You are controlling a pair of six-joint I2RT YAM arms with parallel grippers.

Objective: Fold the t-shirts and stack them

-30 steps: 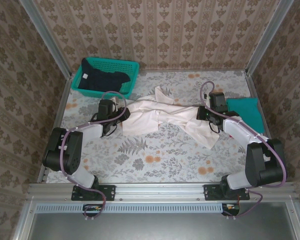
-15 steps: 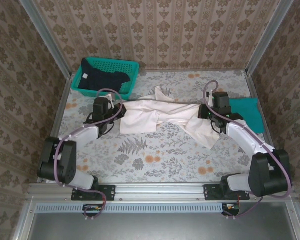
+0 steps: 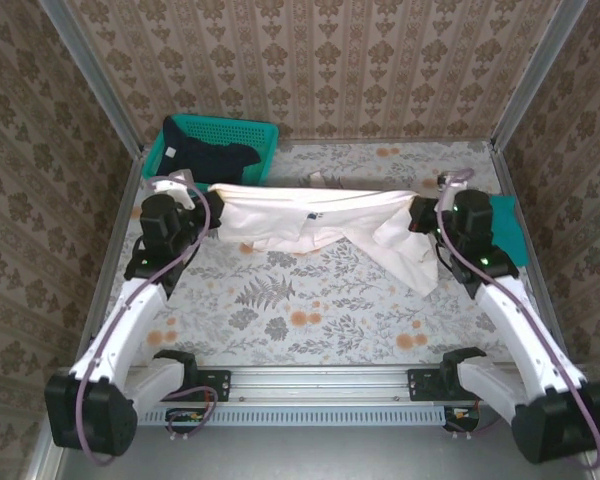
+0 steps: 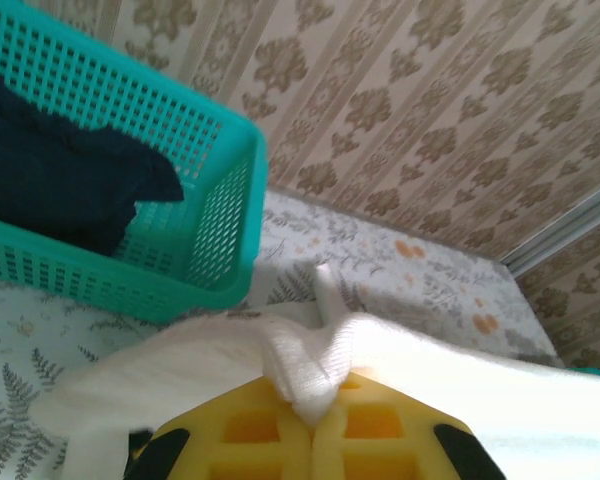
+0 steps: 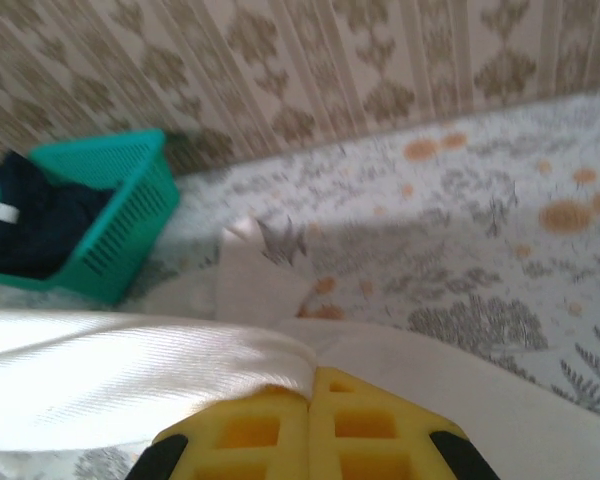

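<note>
The cream-white t-shirt [image 3: 300,212] hangs stretched between my two grippers above the back half of the table, one flap drooping toward the right [image 3: 405,255]. My left gripper [image 3: 208,204] is shut on its left end; in the left wrist view a bunched fold of the cream cloth [image 4: 315,360] is pinched in the left gripper [image 4: 313,418]. My right gripper [image 3: 420,213] is shut on the right end, and the right wrist view shows the cream cloth [image 5: 130,365] caught in the right gripper [image 5: 310,385]. The navy t-shirt [image 3: 208,160] lies in the basket. The teal t-shirt [image 3: 508,228] lies flat at the right, partly behind the right arm.
The teal mesh basket [image 3: 252,130] stands at the back left corner, close behind the left gripper, and its wall [image 4: 220,200] appears in the left wrist view. Papered walls and metal posts enclose the table on three sides. Floral tablecloth [image 3: 310,310] lies bare in front.
Both grippers rose and moved apart toward the back, pulling the cream-white shirt from a crumpled heap into a taut band. The left gripper closed fully on the cloth.
</note>
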